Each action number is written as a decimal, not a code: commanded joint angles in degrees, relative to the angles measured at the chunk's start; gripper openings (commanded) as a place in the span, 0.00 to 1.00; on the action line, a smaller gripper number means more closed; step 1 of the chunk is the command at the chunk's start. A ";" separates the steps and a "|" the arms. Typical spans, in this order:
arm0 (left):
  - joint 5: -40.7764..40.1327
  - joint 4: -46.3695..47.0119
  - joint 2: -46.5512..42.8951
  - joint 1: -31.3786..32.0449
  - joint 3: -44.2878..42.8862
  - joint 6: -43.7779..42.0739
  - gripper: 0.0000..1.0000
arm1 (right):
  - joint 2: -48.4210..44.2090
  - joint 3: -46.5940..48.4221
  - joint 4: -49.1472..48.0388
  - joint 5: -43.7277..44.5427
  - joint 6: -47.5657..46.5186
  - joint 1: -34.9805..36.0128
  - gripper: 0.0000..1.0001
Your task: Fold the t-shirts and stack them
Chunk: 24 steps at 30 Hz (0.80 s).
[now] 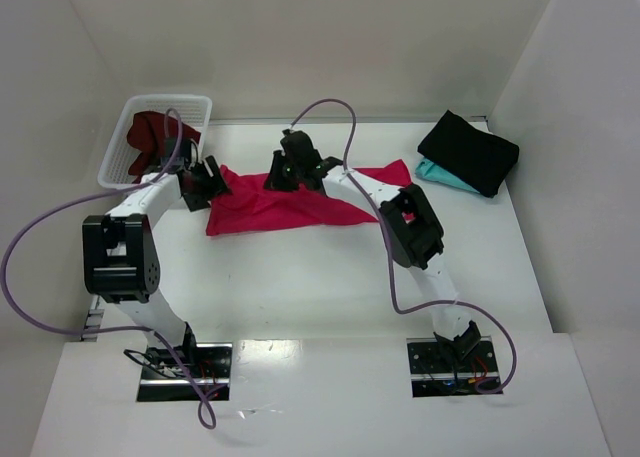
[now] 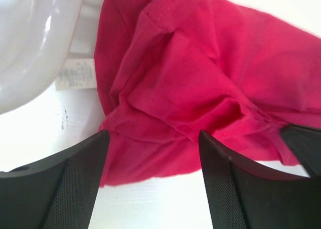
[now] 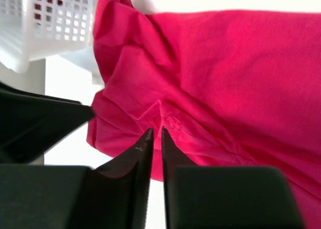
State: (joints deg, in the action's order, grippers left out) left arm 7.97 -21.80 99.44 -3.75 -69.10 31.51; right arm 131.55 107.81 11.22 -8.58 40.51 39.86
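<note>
The crimson-pink t-shirt (image 1: 285, 209) lies spread and rumpled across the middle of the table. My left gripper (image 1: 205, 182) hovers at its left end, open, the cloth's bunched edge (image 2: 170, 88) just beyond the fingertips (image 2: 100, 139) and nothing between them. At the shirt's far edge, my right gripper (image 1: 290, 167) has its jaws almost together, empty just above a puckered fold of the pink shirt (image 3: 200, 78). A dark maroon t-shirt (image 1: 150, 132) sits in the basket. The black t-shirt (image 1: 470, 152) lies folded on the teal t-shirt (image 1: 443, 175) at the back right.
The white lattice basket (image 1: 120, 152) stands at the back left, close to my left gripper; its rim (image 2: 30, 48) and wall (image 3: 55, 18) show in both wrist views. A white care label (image 2: 76, 76) pokes out beside the shirt. White walls enclose the table.
</note>
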 commanded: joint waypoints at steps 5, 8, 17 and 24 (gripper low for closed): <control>5.47 2.19 -6.18 -0.29 1.50 -0.75 0.80 | 0.82 2.49 2.14 -3.28 -3.24 -0.39 0.53; 6.62 3.25 -6.71 0.84 4.32 -0.13 0.71 | 1.43 2.49 2.66 -3.29 -4.47 -0.39 0.66; 8.38 3.96 -6.71 1.99 10.03 2.07 0.38 | 5.12 4.69 4.77 -2.14 -6.41 0.13 0.66; 5.05 3.35 -2.41 1.99 10.04 3.30 0.10 | 9.69 11.97 7.05 -3.20 -7.63 0.75 0.60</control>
State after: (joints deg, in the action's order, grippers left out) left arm 14.17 -18.83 94.91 -1.63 -59.11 33.89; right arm 139.81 114.67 16.80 -11.40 34.74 40.12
